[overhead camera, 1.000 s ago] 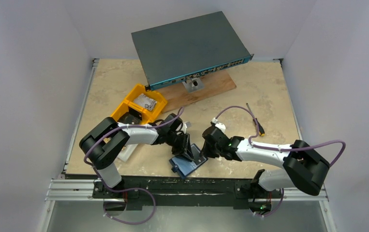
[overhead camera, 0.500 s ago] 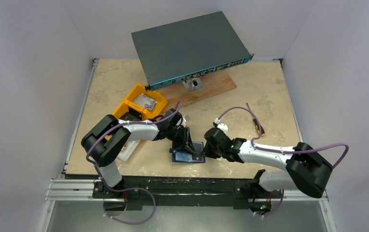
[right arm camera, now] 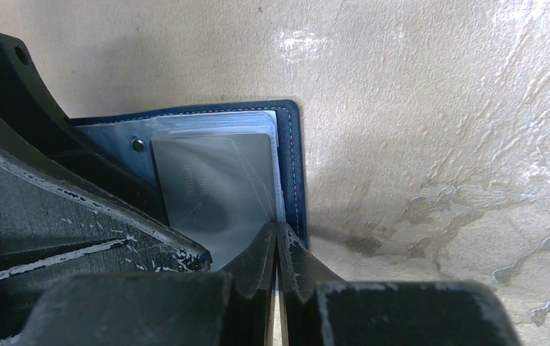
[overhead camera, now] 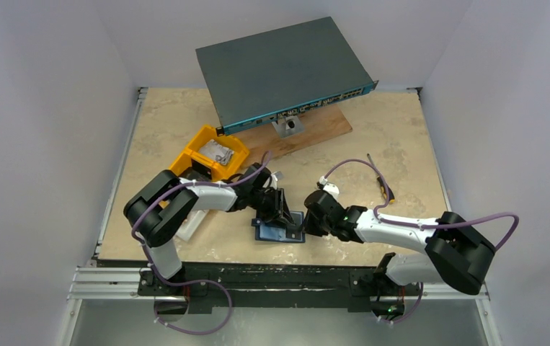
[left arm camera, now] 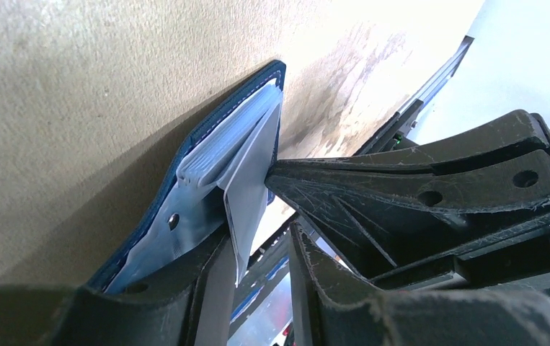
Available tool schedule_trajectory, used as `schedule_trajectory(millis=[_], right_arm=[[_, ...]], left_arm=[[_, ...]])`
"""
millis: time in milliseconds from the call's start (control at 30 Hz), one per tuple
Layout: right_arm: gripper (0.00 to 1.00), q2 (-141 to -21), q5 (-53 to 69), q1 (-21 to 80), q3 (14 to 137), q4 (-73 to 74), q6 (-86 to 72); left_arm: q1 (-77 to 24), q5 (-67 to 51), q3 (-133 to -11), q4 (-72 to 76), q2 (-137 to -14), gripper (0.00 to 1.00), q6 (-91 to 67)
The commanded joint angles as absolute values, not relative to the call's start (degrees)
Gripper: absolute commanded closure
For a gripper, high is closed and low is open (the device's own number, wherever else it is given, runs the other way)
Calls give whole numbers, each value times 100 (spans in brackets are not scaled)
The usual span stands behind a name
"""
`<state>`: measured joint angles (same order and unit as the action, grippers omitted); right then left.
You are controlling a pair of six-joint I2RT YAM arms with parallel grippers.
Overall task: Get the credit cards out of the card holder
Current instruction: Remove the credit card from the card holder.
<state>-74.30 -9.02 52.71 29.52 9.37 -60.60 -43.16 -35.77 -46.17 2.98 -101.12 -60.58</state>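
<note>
Though half hiding the card holder point(overhead camera: 273, 233), right hand point(right arm camera: 277, 246) is closed, left hand point(left arm camera: 257, 252) narrowly parted.

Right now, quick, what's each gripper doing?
Left gripper: open, a card standing loose between its fingers.
Right gripper: shut, tips on the holder's edge; whether it pinches anything cannot be told.

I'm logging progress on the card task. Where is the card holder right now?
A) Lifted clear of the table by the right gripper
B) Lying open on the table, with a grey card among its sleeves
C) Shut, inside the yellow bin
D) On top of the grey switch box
B: the right wrist view shows the navy card holder spread open on the table, with a grey card among its clear sleeves.
</note>
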Motion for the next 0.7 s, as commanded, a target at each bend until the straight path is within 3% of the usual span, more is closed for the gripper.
schedule_trajectory(millis=[0,167,667], right_arm=[[100,-7829,-509,5370,2690,1110,-6121],[100,-7864,-511,5370,2650,1059,-6152],[100,-7927,-439,5369,2452,1072,-6362]], left_arm=[[-4458,-3440,-4500,875,-10302,68,-6233],[-4461,-3736,-4187,1747,-10449,69,-6696],[-4199,-3903,-3535,2307,-10154,90,-6798]])
